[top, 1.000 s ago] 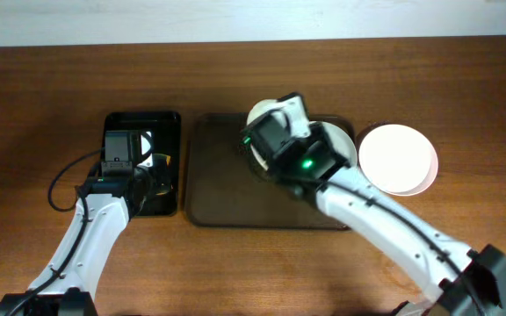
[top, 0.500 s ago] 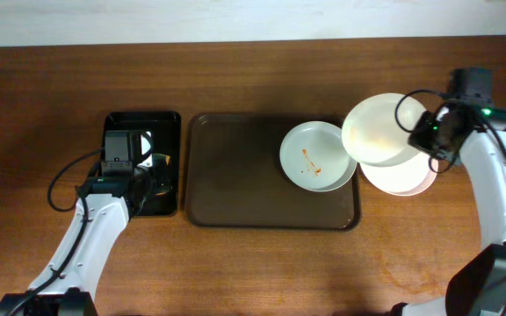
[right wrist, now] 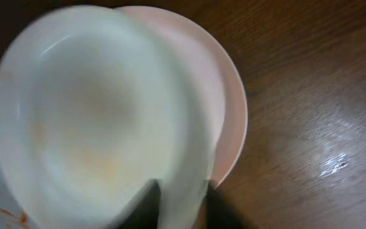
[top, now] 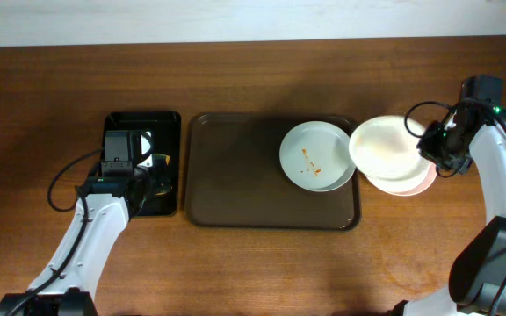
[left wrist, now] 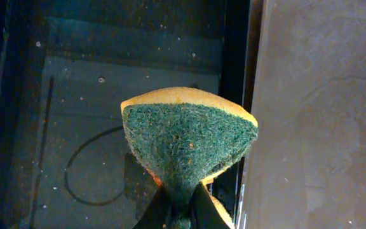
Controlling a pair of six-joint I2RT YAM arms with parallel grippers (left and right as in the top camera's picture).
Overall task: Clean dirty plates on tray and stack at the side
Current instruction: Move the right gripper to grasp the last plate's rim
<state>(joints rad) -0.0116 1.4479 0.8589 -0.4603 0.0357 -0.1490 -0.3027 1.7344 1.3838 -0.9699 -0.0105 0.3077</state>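
Note:
The brown tray lies mid-table. A white plate with orange sauce streaks sits in its right end. My right gripper is opening to release the rim of a second white plate just above a third plate on the table right of the tray. In the right wrist view the upper plate is blurred, over the lower plate. My left gripper is shut on a green-and-yellow sponge over the black tray.
The narrower black tray stands left of the brown tray, with the left arm's cable looping beside it. Bare wooden table surrounds both trays. The right arm runs down the table's right edge.
My right gripper has carried a white plate from the tray's middle to the right, and lowered it over the plate on the table. The left arm has not moved.

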